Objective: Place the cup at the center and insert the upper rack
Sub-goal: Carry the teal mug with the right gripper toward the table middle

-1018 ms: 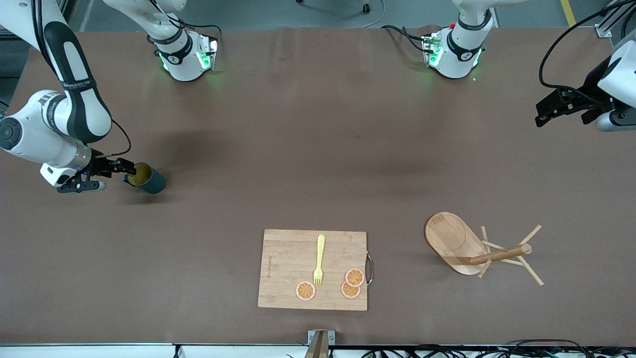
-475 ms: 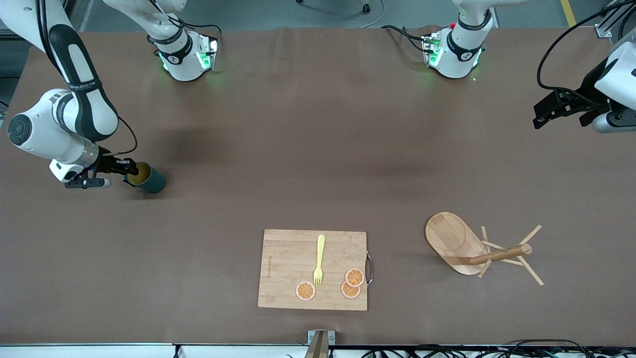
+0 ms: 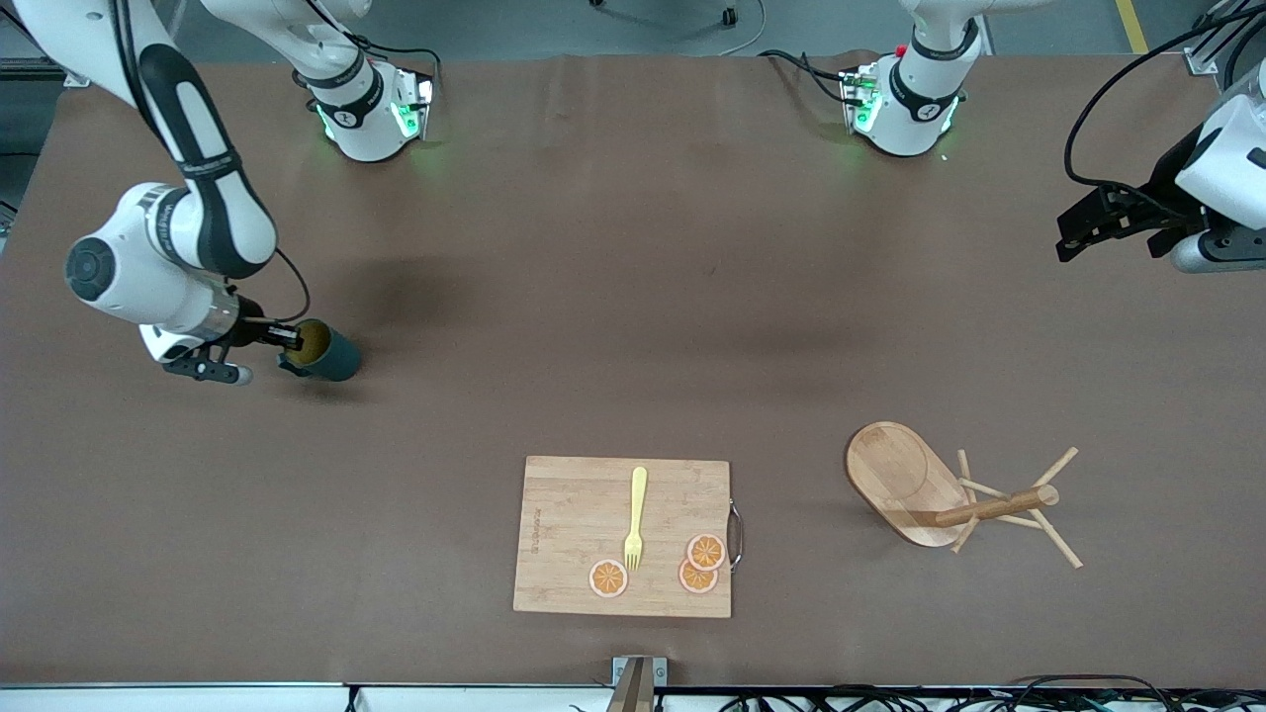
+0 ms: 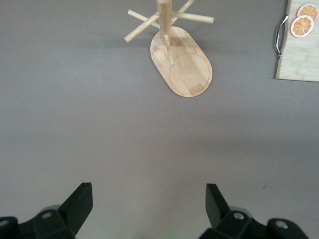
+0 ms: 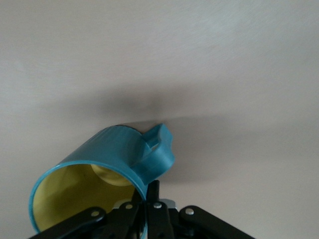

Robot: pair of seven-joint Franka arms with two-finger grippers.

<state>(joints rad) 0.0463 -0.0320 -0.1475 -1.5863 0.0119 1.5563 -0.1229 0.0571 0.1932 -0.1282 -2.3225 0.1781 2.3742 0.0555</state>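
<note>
The dark teal cup (image 3: 326, 353) with a yellow inside is tilted on its side near the right arm's end of the table. My right gripper (image 3: 287, 348) is shut on its rim, one finger inside and one outside; in the right wrist view the cup (image 5: 107, 172) shows its handle and my right gripper (image 5: 149, 199) pinches the wall. The wooden mug tree (image 3: 940, 491) stands upright on the table toward the left arm's end, also in the left wrist view (image 4: 179, 59). My left gripper (image 3: 1073, 232) is open and empty, high over the table's left-arm end.
A bamboo cutting board (image 3: 564, 534) with a yellow fork (image 3: 636, 517) and orange slices (image 3: 704, 554) lies near the front edge at mid-table. Its corner with the metal handle shows in the left wrist view (image 4: 299, 55).
My right gripper has carried the cup a short way toward the table's middle. My left gripper has stayed about where it was.
</note>
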